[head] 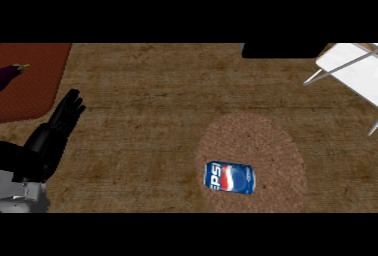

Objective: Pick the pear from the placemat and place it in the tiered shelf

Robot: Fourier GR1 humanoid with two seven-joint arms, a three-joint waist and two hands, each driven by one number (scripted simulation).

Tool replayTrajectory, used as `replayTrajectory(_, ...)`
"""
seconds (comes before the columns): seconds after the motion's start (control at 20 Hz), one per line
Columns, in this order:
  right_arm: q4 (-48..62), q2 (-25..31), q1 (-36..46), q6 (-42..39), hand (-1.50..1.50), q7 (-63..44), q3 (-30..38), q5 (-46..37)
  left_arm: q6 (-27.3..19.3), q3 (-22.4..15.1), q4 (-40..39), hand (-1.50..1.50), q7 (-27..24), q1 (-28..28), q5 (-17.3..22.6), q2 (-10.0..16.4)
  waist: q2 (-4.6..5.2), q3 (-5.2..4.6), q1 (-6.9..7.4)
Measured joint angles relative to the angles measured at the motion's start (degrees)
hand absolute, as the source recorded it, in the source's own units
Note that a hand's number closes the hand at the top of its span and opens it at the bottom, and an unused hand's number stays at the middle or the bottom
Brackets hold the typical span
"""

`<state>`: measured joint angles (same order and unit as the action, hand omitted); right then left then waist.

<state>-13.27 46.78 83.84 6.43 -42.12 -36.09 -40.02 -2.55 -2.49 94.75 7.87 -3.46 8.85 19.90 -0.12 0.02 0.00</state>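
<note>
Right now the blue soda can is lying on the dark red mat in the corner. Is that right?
Not quite. The blue soda can is lying on the round brown woven placemat, not on the dark red mat. The head view shows it. The red mat holds a purple eggplant instead.

1. Can [229, 177] lies on round placemat [251, 135], toward its front edge, centre-right of counter [148, 100].
2. Shelf [351, 62] behind placemat, far right.
3. Eggplant [11, 75] on other mat [37, 95], back left.
4. My left hand [59, 122] beside that mat's near corner.
</note>
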Motion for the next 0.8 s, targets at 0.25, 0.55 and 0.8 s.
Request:
replayTrajectory(0.25, -3.38, 2.04, 3.65, 6.59, -1.50, -3.91, 3.29, 0.91, -0.19, -0.26, 0.46, 0.00, 0.23, 0.06, -0.52, -0.53, -0.14, -0.03, -0.02)
replayTrajectory(0.55, -7.31, 6.74, 10.41, 10.47, -1.50, -10.23, 8.41, 2.93, 0.27, 0.66, 0.69, 0.00, 1.27, 0.20, 0.11, -0.10, -0.61, -0.06, -0.71)
replayTrajectory(0.8, -11.27, 11.87, 12.79, 12.45, -1.50, -14.26, 13.93, 6.29, 0.10, 1.42, 1.54, 0.00, 1.22, 1.69, 0.13, 0.07, -1.18, -0.02, -1.78)
